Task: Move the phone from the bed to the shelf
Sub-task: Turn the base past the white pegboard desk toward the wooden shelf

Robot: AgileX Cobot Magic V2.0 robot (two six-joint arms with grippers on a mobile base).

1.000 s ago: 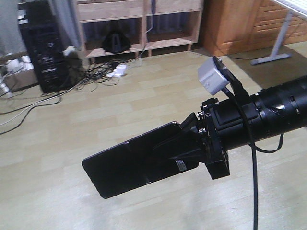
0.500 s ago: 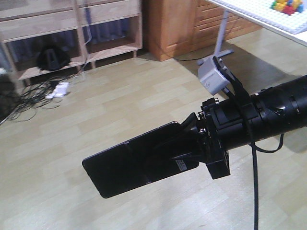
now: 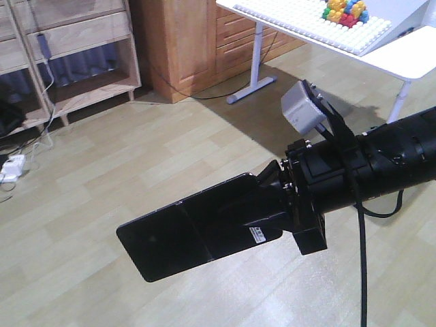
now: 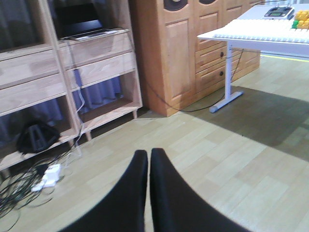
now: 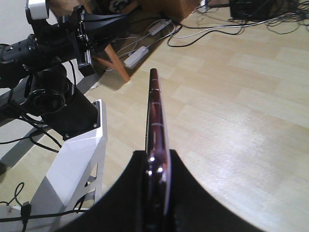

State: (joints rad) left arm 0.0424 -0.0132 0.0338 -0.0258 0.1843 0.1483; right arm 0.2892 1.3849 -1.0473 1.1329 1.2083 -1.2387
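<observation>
Right gripper (image 5: 157, 159) clamps phone (image 3: 174, 238); slim, glossy (pinkish rim)

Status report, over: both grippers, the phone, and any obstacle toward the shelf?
Right gripper shut on phone, held above floor. Left gripper shut, empty. Shelf not reached; cables and power strip at its foot.

1 phone (image 3: 160, 245), 2 hands (left hand (image 4: 147, 154), right hand (image 5: 157, 162)), 1 shelf (image 4: 99, 48), 1 table (image 3: 409, 56), 1 cabinet (image 3: 178, 48).

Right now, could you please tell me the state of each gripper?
Left gripper: shut, holding nothing.
Right gripper: shut on the phone.
</observation>
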